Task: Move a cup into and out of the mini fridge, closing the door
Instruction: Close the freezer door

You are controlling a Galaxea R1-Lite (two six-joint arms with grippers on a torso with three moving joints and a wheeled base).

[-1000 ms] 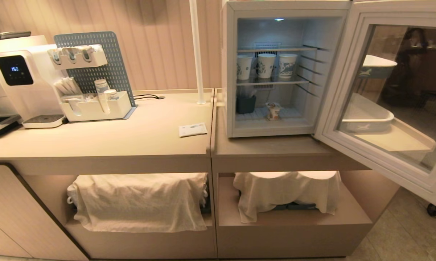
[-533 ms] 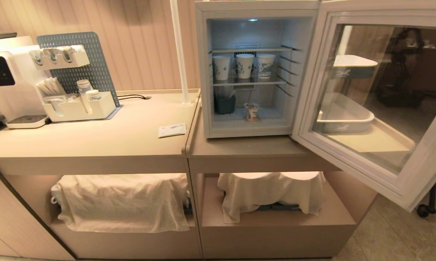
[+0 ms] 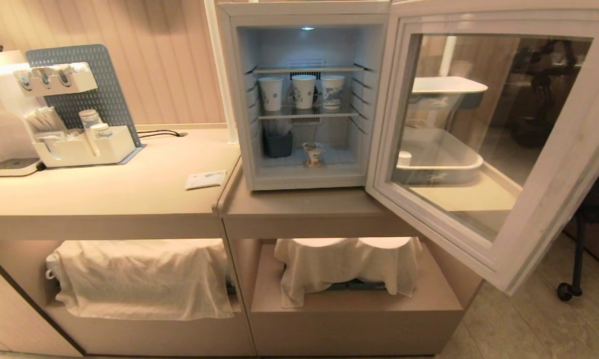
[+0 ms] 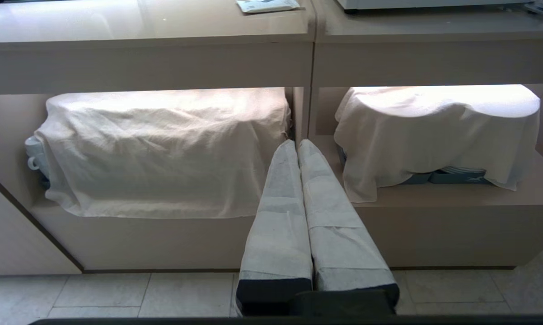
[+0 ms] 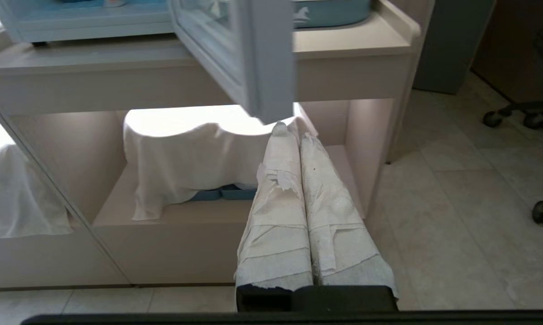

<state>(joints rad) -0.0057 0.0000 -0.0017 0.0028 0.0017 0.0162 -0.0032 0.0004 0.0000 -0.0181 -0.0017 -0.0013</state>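
We find the cup (image 3: 314, 154) upright on the floor of the mini fridge (image 3: 239, 99), its door (image 3: 484, 239) swung open rightward, above both pressed-shut, empty pincers, left pincer (image 4: 297, 145) and right pincer (image 5: 291, 130).

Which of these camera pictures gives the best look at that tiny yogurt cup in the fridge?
The head view: the cup stands in full sight on the floor of the open mini fridge, beside a dark container. The left wrist view misses it entirely; the right wrist view catches only a sliver of its base at the picture's edge.
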